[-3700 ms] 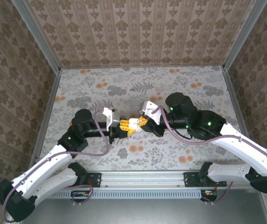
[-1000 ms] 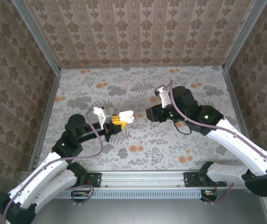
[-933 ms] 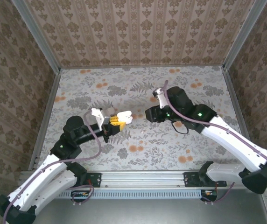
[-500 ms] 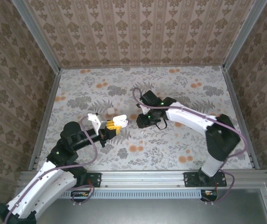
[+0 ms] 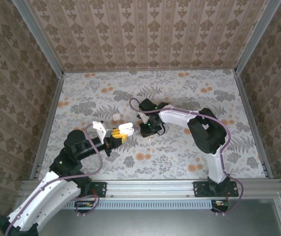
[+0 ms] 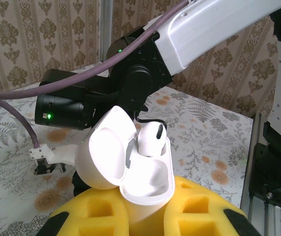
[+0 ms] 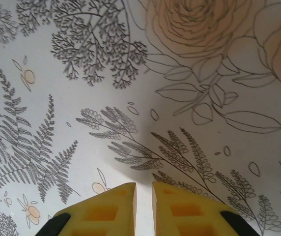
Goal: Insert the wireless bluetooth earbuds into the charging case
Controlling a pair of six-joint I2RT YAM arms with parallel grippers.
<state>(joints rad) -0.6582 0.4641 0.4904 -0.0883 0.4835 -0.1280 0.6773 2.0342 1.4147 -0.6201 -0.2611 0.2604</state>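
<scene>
The left hand (image 6: 145, 216) grasps the open charging case (image 6: 148, 172), one earbud (image 6: 149, 140) seated in it just above the fingers. The right hand (image 7: 144, 189) hovers nearly clenched over the worktop (image 7: 81, 98).

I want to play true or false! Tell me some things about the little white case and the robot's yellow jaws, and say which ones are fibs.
1. The left gripper grips the charging case in its jaws. True.
2. The case's lid is shut. False: the lid stands open.
3. An earbud sits inside the case. True.
4. The right gripper has an earbud between its jaws. False: its jaws are almost together, with nothing between them.
</scene>
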